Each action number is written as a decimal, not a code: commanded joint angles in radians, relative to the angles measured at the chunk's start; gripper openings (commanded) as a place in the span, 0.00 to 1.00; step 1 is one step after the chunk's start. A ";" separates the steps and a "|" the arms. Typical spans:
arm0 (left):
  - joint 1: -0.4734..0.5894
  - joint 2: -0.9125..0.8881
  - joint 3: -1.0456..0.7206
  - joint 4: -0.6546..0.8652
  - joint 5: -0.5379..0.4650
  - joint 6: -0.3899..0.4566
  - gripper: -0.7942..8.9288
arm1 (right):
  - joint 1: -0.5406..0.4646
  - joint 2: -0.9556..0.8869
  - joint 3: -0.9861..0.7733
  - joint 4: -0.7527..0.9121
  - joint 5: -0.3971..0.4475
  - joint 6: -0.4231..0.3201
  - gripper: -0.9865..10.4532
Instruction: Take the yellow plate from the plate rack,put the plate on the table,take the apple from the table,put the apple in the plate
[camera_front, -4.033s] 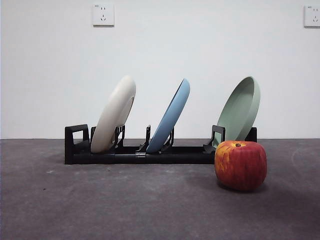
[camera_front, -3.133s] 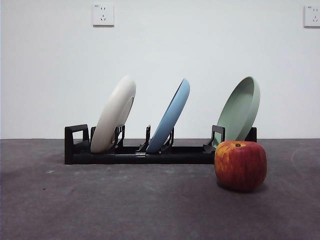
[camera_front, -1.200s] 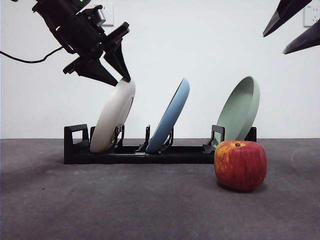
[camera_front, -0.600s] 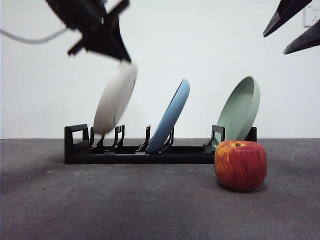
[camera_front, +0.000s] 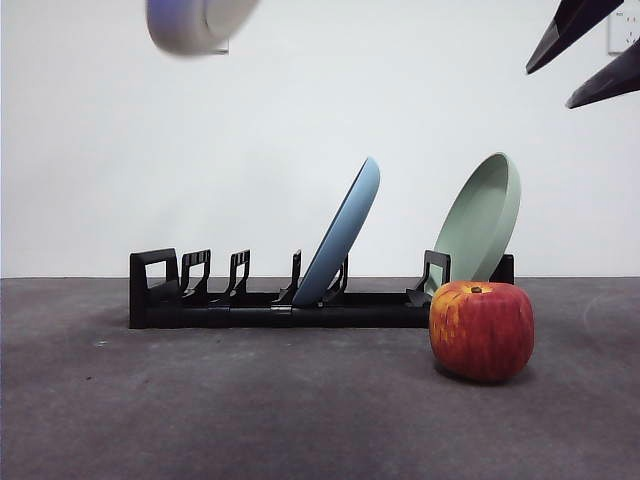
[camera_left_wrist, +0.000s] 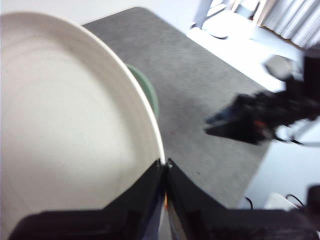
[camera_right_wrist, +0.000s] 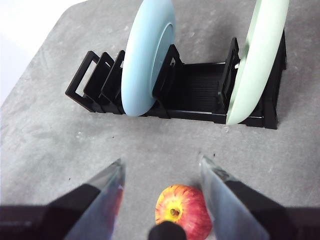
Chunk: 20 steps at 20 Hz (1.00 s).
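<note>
The yellow plate (camera_front: 198, 22) has left the plate rack (camera_front: 190, 298) and now sits at the frame's upper left, its rim clamped in the left pincer (camera_left_wrist: 164, 165). Next: lower it to the tabletop (camera_front: 300, 410). The right pincer (camera_right_wrist: 162, 172) hangs wide above the apple (camera_front: 481, 329).

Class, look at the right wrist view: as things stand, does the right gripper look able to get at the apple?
Probably yes. The right gripper is open and hangs above the apple, which sits alone on the table, apart from the plate rack. Nothing lies between them.
</note>
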 joint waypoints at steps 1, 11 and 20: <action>-0.036 -0.075 0.006 -0.074 -0.021 0.048 0.07 | 0.000 0.002 0.004 0.003 0.003 -0.008 0.31; -0.420 -0.138 -0.030 -0.390 -0.493 -0.014 0.07 | -0.001 0.001 0.004 0.004 0.003 -0.008 0.31; -0.618 -0.017 -0.379 -0.197 -0.809 -0.201 0.07 | -0.001 0.001 0.004 0.007 0.003 -0.008 0.31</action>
